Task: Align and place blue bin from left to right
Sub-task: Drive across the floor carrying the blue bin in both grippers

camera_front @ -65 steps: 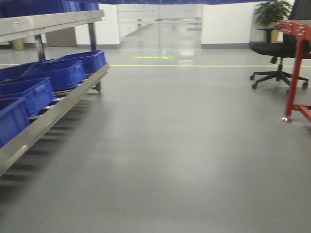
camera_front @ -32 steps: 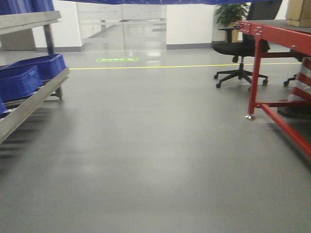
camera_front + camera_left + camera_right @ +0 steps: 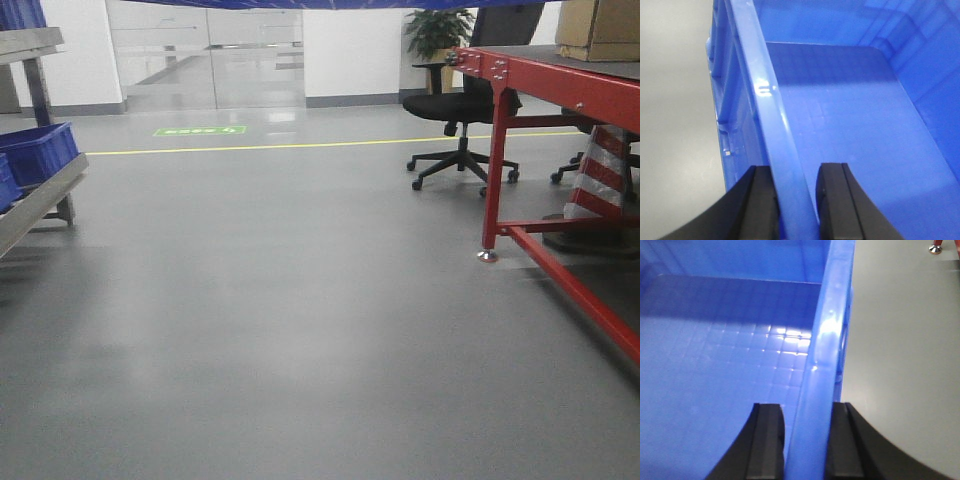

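The blue bin [image 3: 840, 125] fills both wrist views, open side up and empty. In the left wrist view my left gripper [image 3: 795, 172] is shut on the bin's left rim [image 3: 765, 100], one black finger inside the wall and one outside. My right gripper [image 3: 807, 410] is shut the same way on the blue bin's [image 3: 715, 365] right rim [image 3: 832, 315]. Grey floor shows beyond both walls, so the bin hangs between the two grippers. A blue strip [image 3: 300, 3] runs along the top edge of the front view.
A metal rack [image 3: 30, 215] with darker blue bins [image 3: 40, 150] stands at the far left. A red table [image 3: 560, 85] with a cardboard box [image 3: 598, 25] fills the right side. Behind it are an office chair [image 3: 460, 120] and a striped cone [image 3: 600, 175]. Grey floor lies ahead.
The front view has swung to the right. The rack and its bins have slid almost out at the left, and the red table has come in from the right.
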`<action>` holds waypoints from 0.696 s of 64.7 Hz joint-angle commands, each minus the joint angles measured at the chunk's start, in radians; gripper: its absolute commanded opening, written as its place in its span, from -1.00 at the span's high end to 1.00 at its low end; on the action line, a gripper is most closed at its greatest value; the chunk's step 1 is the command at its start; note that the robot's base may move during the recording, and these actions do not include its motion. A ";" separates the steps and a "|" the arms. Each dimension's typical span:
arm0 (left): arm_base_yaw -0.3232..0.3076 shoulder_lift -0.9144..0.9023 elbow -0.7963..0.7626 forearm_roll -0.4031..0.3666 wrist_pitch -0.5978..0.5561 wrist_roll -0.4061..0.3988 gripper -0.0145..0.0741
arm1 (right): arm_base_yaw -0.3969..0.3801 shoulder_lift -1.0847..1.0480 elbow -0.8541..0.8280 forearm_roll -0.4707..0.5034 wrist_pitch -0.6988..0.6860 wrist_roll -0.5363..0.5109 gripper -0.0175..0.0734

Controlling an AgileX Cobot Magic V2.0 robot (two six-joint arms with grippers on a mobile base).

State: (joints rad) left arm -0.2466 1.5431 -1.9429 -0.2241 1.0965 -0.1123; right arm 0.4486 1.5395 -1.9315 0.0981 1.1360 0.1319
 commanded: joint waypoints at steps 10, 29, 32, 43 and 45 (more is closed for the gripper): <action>-0.007 -0.021 -0.016 -0.034 -0.074 0.023 0.92 | 0.003 -0.026 -0.011 0.028 -0.097 -0.022 0.95; -0.007 -0.021 -0.016 -0.034 -0.074 0.023 0.92 | 0.003 -0.026 -0.011 0.028 -0.097 -0.022 0.95; -0.007 -0.021 -0.016 -0.034 -0.074 0.023 0.92 | 0.003 -0.026 -0.011 0.028 -0.097 -0.022 0.95; -0.007 -0.021 -0.016 -0.034 -0.074 0.023 0.92 | 0.003 -0.026 -0.011 0.028 -0.097 -0.022 0.95; -0.007 -0.021 -0.016 -0.034 -0.074 0.023 0.92 | 0.003 -0.026 -0.011 0.028 -0.097 -0.022 0.95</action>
State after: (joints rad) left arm -0.2466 1.5431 -1.9429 -0.2241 1.0965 -0.1123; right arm 0.4486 1.5395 -1.9315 0.0981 1.1360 0.1319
